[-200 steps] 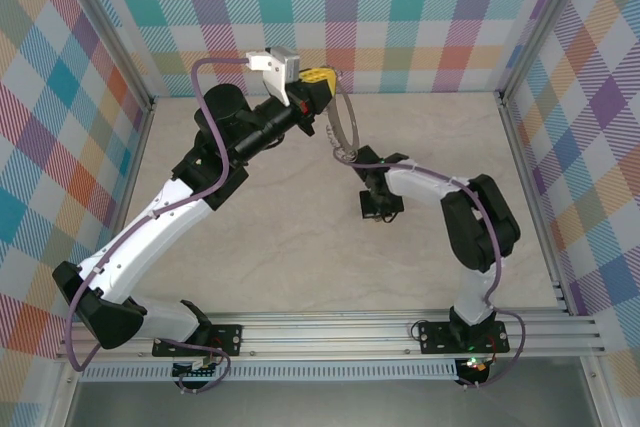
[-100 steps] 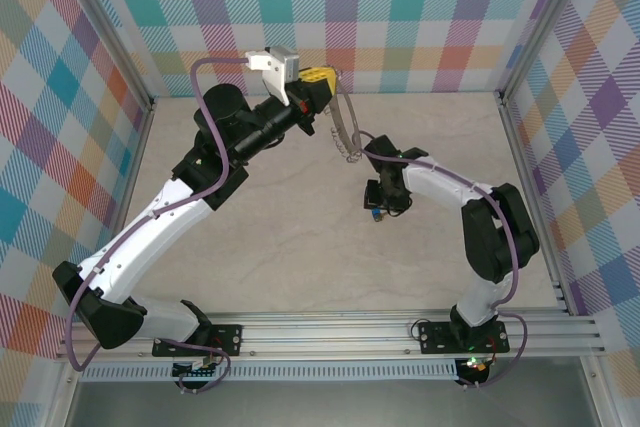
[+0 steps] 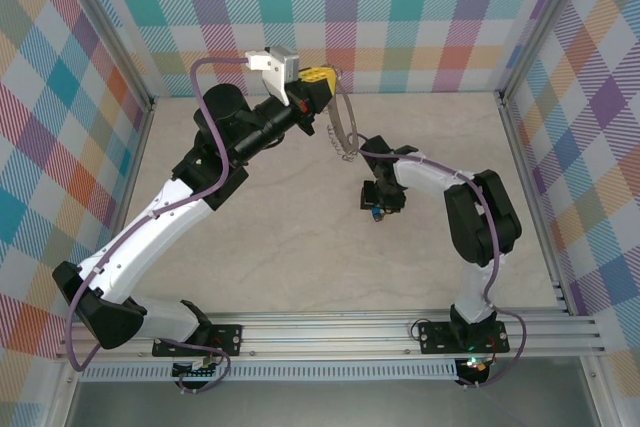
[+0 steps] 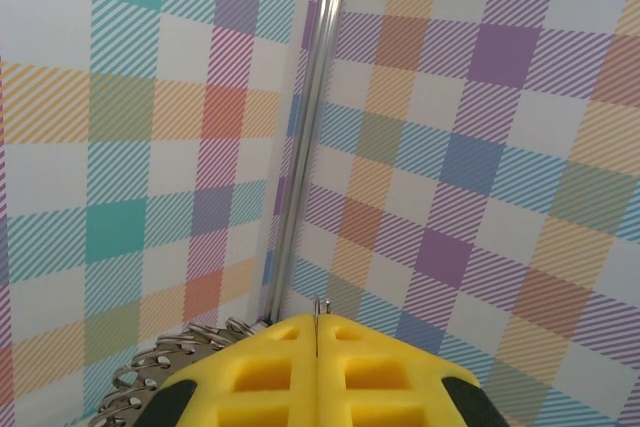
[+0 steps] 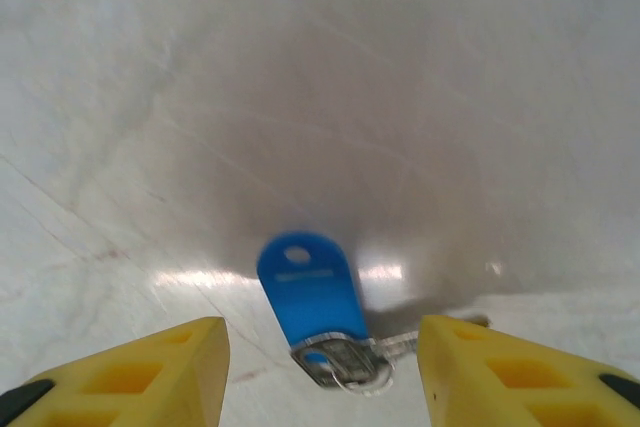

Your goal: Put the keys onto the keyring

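My left gripper (image 3: 318, 82) is raised at the back of the table, shut on the keyring (image 3: 346, 130), a thin silver hoop hanging down and to the right. In the left wrist view the hoop's wire (image 4: 318, 305) pokes out between the pressed yellow fingers (image 4: 380, 367), with silvery loops (image 4: 165, 365) bunched at the lower left. The key (image 5: 308, 292), blue head and short silver blade, lies flat on the table. My right gripper (image 5: 322, 345) hovers low over it, open, one finger on each side and not touching. From above, the key (image 3: 375, 214) peeks out beneath the right gripper (image 3: 379, 199).
Checkered walls and aluminium posts (image 3: 525, 162) close in the pale tabletop (image 3: 280, 237) on three sides. The left arm (image 3: 160, 217) stretches diagonally across the left half. Open table lies in front of the right gripper and to its left.
The right arm's elbow swung out to the right and came back, while its gripper stayed over the key. The left arm and the keyring have not moved.
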Controlling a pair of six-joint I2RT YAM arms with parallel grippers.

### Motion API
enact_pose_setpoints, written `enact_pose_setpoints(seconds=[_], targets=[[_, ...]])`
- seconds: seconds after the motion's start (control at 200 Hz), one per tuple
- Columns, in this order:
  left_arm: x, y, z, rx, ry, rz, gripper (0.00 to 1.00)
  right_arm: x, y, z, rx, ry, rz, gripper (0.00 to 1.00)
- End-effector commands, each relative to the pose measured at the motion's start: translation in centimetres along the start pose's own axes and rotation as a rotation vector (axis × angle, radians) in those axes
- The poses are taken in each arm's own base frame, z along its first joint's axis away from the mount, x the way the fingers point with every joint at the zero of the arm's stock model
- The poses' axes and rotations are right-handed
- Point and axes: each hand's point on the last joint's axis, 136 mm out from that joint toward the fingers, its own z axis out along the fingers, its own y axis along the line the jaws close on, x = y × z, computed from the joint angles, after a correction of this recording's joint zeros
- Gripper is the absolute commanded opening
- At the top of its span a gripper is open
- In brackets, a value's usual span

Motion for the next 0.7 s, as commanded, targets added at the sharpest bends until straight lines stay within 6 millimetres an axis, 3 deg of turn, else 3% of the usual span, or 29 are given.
enact_pose_setpoints(seconds=[0.0,0.205,0.455,0.61,0.695], targets=[[-4.0,-1.4,-1.5,0.034,-0.109,0.005,0.00,-0.8,0.5,0.1,-0.013,0.010,-0.025,0.52],[-4.2,-1.4,-1.8,0.029,-0.112,0.015,0.00,0.1,0.1,1.4,-0.017,0.083,-0.017,0.51],[-4.2,-1.3,-1.9,0.030,-0.118,0.017,0.00,5.5,0.2,0.5,-0.119,0.225,0.015,0.43],[-4.3,-1.2,-2.0,0.028,-0.119,0.018,0.00,8.3,3.6,-2.4,-0.370,0.300,0.030,0.31],[-4.2,-1.2,-2.0,0.025,-0.118,0.018,0.00,8.3,5.9,-4.6,-0.517,0.279,0.004,0.31]])
